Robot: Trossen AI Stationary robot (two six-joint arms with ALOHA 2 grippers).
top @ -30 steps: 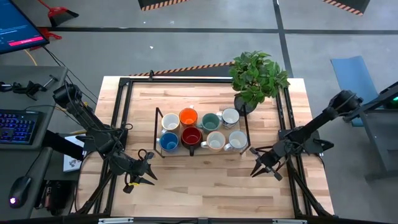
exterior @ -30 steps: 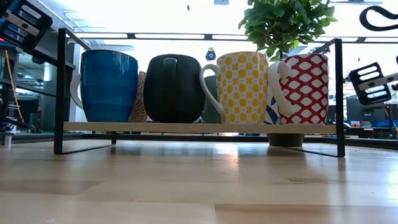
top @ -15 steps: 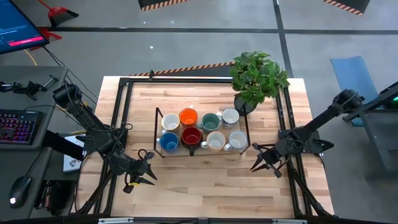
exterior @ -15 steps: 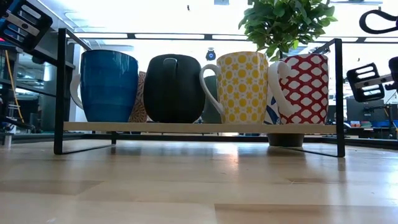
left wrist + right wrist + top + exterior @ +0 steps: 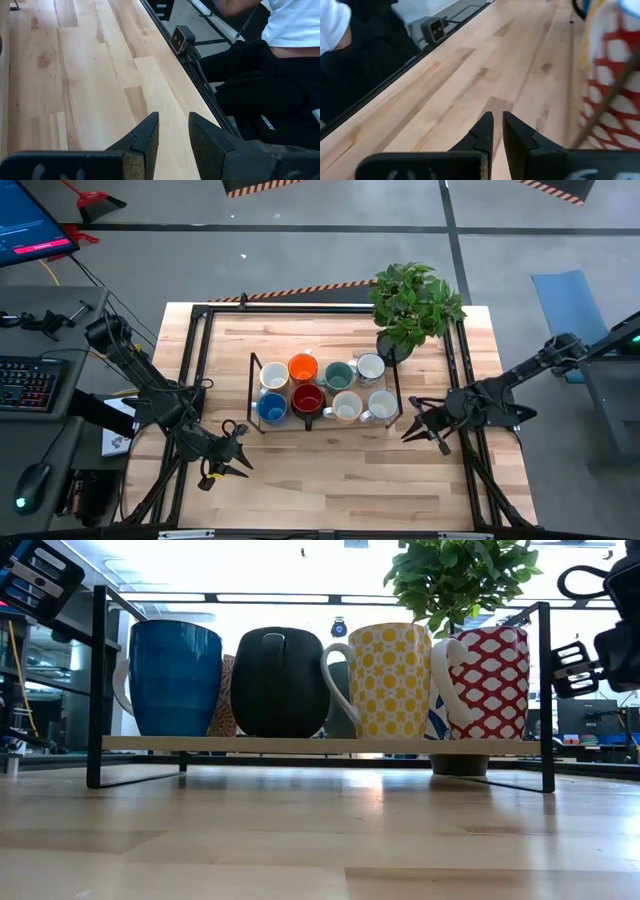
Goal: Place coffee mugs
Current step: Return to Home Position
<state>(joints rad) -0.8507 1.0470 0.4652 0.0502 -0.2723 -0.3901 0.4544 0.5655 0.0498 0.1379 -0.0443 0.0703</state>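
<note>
Eight coffee mugs (image 5: pixel 325 389) on one rack (image 5: pixel 254 395), two hands apart

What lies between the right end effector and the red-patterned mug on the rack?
In the high view, only the rack's black end frame separates the right end effector from the red-patterned mug.

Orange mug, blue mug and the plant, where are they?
orange mug (image 5: pixel 302 367), high view, on its orange inside.
blue mug (image 5: pixel 175 677), low view, on its side wall.
plant (image 5: pixel 415 302), high view, on its leaves.
</note>
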